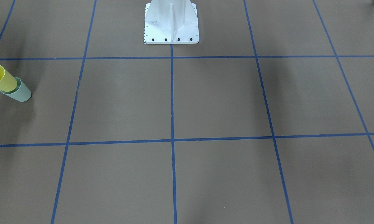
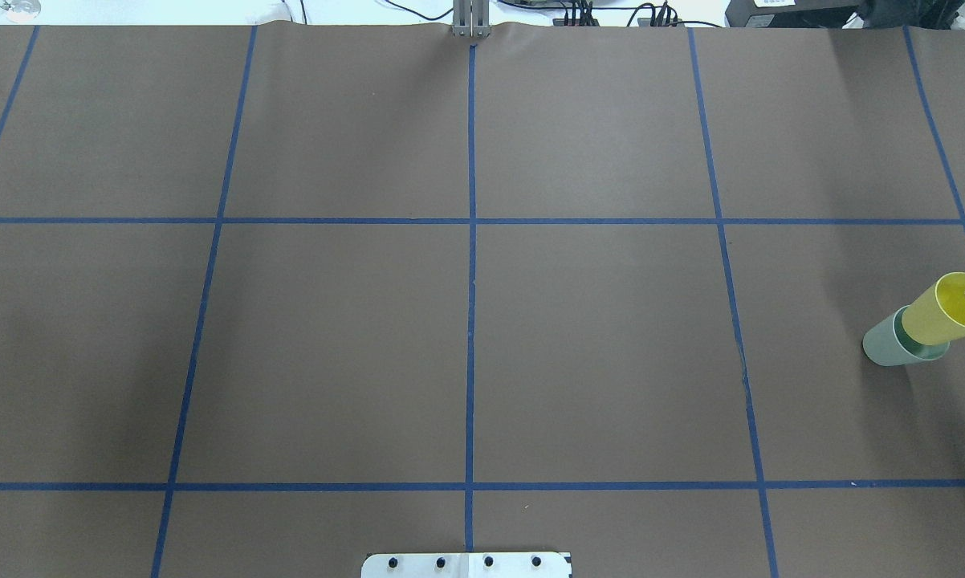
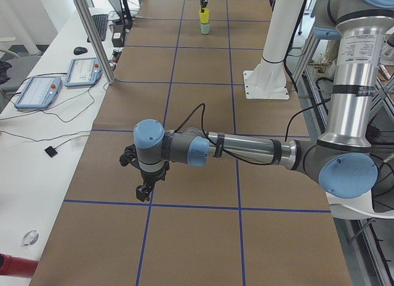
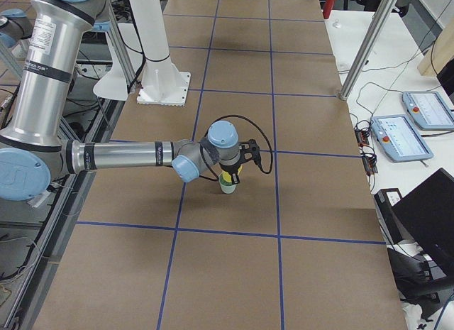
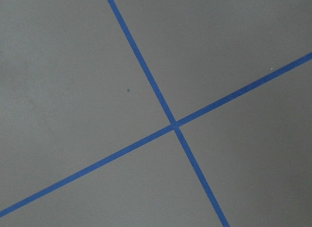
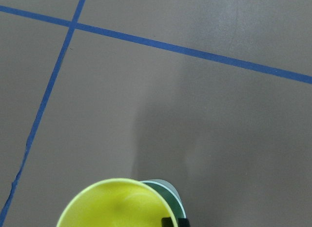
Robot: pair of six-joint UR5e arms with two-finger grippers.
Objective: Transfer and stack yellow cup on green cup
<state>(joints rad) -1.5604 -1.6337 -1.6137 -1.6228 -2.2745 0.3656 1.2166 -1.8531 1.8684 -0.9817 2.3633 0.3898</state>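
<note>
Two cups, one column now, far out on the robot's right side of the table (image 2: 466, 337). The yellow cup (image 2: 944, 317) leans a little with its base inside the mouth of the green cup (image 2: 884, 347), and the green cup sits flat on the brown surface. How deep the yellow one has gone in, I can't tell from here.

The right gripper (image 6: 176, 222) is directly above them. One dark finger (image 6: 168, 221) hangs inside the yellow rim and its partner is just outside. The jaws are narrow, and it looks pinched on that thin wall.

Here's what the next move hinges on. The yellow cup's long axis tilts a little, out of line with the green cup below. The pincer holds the rim off to one side, not over the centre. So letting go and pulling away wants to be up along that axis. Any sideways drag could tip the pair.

The left gripper (image 3: 143, 194) hovers over bare table at the opposite end, well apart from both cups. Whether it is open or closed I cannot tell. This is the right arm's job.
</note>
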